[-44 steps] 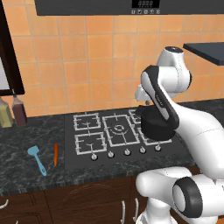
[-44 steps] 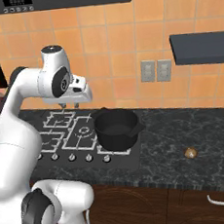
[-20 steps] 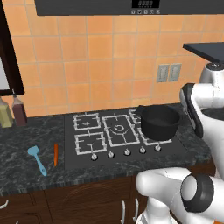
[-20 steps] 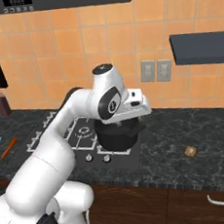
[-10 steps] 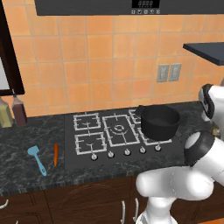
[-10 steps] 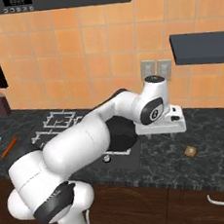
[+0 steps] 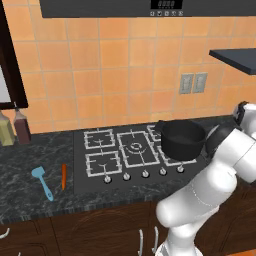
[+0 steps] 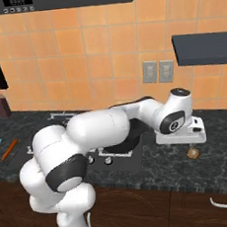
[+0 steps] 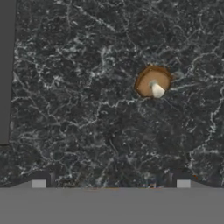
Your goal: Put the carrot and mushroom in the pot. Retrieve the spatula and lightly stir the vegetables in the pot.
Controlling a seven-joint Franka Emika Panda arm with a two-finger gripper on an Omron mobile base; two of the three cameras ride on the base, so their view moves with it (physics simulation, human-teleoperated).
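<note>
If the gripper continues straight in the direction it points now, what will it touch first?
Probably the dark counter. The open gripper points down at it, and the mushroom lies off to one side of that line; depth is unclear.

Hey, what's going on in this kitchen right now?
The robot arm has swung to the right of the stove, its open gripper hovering empty over the mushroom on the dark counter. The pot sits on the stove, while the carrot and spatula lie untouched on the counter at the left.
</note>
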